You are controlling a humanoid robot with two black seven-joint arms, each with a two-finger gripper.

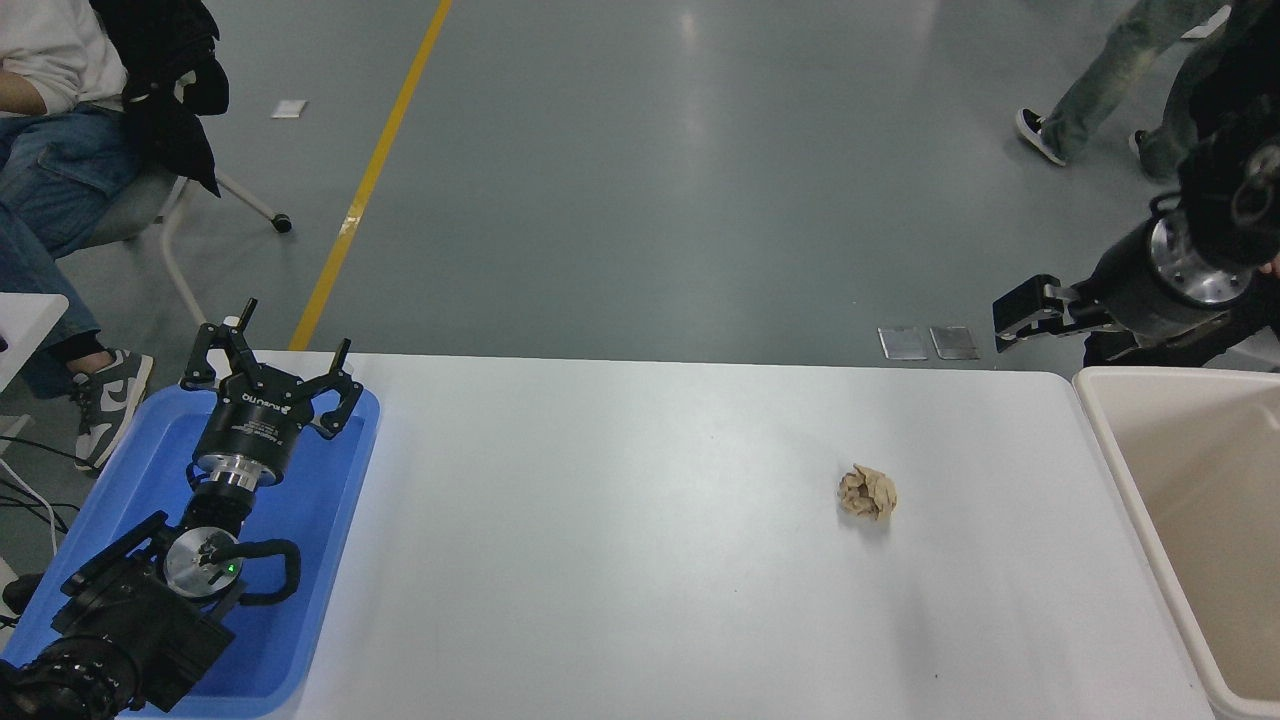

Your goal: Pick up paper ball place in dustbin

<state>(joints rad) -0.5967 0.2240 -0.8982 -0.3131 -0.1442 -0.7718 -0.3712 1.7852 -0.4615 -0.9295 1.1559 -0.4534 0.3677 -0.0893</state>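
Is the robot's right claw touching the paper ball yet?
Apart. The head view shows the right gripper up past the table's far edge, with bare white table between it and the paper ball.

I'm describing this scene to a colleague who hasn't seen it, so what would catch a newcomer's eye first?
Probably the paper ball, a lone tan wad on the white table, right of centre. Next, the left gripper, parked open over the blue tray at the lower left. Last, the right gripper hangs at the right edge beyond the table's far side, near the beige dustbin.
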